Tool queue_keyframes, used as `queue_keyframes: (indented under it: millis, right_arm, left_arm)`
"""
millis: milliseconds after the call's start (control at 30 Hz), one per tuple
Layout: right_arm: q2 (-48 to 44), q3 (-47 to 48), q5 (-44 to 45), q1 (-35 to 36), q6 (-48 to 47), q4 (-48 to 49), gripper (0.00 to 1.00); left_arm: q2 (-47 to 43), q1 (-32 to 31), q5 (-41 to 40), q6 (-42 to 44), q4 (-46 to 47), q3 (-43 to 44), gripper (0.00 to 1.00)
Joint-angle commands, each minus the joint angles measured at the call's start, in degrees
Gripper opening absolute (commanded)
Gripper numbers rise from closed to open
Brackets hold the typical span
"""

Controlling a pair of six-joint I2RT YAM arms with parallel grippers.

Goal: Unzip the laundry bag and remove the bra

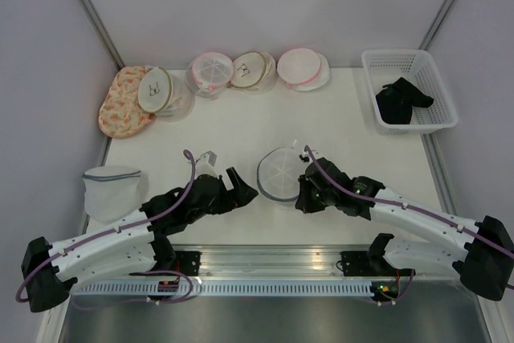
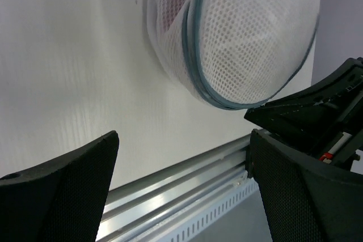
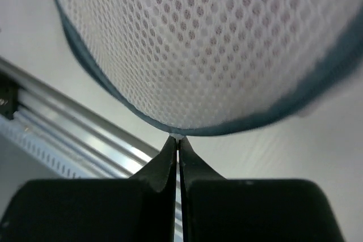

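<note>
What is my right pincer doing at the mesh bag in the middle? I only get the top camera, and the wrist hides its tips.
Observer: Right wrist view: the right pincer is shut, tips at the mesh bag's dark blue rim; whether they pinch it is unclear.
Operator: And the left one?
Observer: Left wrist view: the left pincer is wide open, empty, apart from the bag.
Operator: Anything inside?
Observer: A reddish item shows faintly through the mesh in that view.

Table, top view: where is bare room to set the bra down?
Bare table lies between the back row of mesh bags and the blue-rimmed bag, and between the basket and the right arm. Crowded: the back edge, and the near strip around the left arm and that bag.
</note>
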Motion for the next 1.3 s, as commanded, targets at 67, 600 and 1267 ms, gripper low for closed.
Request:
queue_keyframes:
  millis: [67,600,1267]
  right_arm:
    - [-1.2,-6.4,-21.3,0.4,6.8,21.1,0.00]
    - [1.1,-3.0,-23.9,0.6,4.9,24.7,0.00]
    - [-5.4,-3.0,-20.6,0.7,1.4,14.1,0.01]
  left_arm:
    - [0.5,-1.3,13.8,-14.0,22.4,-10.3,1.00]
    - [16.3,-3.7,15.2,-17.2,43.4,-7.9,0.57]
    - [8.2,-3.8,10.6,-22.2,30.3,-9.1,0.82]
